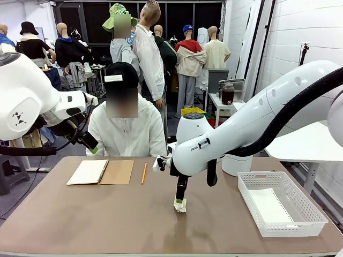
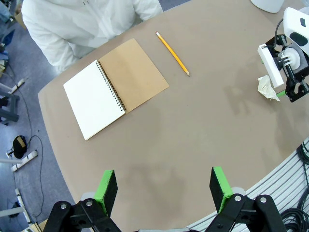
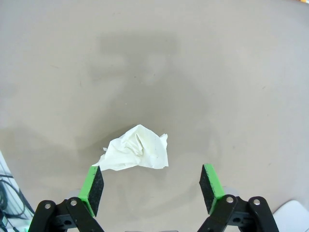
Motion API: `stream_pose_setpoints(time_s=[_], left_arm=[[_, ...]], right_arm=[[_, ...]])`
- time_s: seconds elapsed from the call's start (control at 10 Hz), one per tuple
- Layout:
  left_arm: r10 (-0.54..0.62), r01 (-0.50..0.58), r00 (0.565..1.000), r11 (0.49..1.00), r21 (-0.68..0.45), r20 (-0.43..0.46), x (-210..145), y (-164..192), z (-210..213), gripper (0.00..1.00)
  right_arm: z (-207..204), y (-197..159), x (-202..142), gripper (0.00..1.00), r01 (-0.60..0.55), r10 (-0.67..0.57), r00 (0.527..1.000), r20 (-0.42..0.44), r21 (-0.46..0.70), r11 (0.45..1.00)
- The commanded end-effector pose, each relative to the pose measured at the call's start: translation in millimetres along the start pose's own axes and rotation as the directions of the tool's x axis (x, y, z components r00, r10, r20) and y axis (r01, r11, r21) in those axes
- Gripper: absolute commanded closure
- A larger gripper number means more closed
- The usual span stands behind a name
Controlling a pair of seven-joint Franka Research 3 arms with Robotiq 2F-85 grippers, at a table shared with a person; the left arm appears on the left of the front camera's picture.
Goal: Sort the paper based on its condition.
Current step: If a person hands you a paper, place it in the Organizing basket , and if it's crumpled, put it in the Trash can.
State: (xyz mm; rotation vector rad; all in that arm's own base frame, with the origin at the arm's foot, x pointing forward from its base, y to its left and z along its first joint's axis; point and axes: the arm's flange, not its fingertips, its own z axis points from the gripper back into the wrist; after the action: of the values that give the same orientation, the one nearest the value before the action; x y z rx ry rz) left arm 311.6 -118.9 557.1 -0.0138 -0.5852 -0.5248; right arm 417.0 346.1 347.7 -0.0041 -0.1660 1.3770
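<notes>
- Crumpled white paper wad [image 3: 137, 153] lying on brown counter [image 1: 107, 219], near middle, just beside one green pad [image 3: 94, 186] of right claw [image 3: 153, 189]; touching that pad or not, can't tell.
- Right claw released, jaws spread wide, nothing gripped; pointing straight down over wad in front view [image 1: 180, 205]. Prob. lined up for a pinch or just let go, can't tell which.
- Left claw [image 2: 164, 191] also released, jaws wide apart, holding nothing; hovering high over counter's left part, well apart from wad, likely parked out of the way.
- White plastic mesh basket [image 1: 281, 211] at counter's right w/ flat white sheet [image 1: 268, 206] lying inside: looks like the bin for good sheets, so a crumpled piece prob. belongs elsewhere.
- Spiral-bound notebook w/ brown card cover [image 2: 116, 87] open at far left, yellow pencil [image 2: 173, 53] beside it, both in front of seated person in white [image 1: 126, 134]; not part of sorting.
- Wad irregular & light: likely to squash or slip if pinched off-centre.
</notes>
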Motion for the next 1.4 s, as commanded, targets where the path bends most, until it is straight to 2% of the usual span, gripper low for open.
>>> stream_pose_setpoints(time_s=[0.0,1.0,1.1,1.2,1.3], left_arm=[[0.004,-0.004,1.000,1.000,-0.005,0.006,0,1,0,0.00],[0.004,-0.004,1.000,1.000,-0.005,0.006,0,1,0,0.00],[0.004,-0.004,1.000,1.000,-0.005,0.006,0,1,0,0.00],[0.004,-0.004,1.000,1.000,-0.005,0.006,0,1,0,0.00],[0.004,-0.004,1.000,1.000,-0.005,0.006,0,1,0,0.00]], right_arm=[[-5,1,-3,0.00,0.006,-0.006,1.000,0.004,0.011,1.000],[-40,-6,4,0.00,0.006,-0.005,1.000,-0.020,0.080,0.997],[-41,-7,4,0.04,0.008,-0.007,1.000,-0.021,0.088,0.996],[-40,-7,4,0.15,0.008,-0.006,1.000,-0.018,0.092,0.996],[-41,-7,4,0.32,0.007,-0.006,1.000,-0.013,0.095,0.995]])
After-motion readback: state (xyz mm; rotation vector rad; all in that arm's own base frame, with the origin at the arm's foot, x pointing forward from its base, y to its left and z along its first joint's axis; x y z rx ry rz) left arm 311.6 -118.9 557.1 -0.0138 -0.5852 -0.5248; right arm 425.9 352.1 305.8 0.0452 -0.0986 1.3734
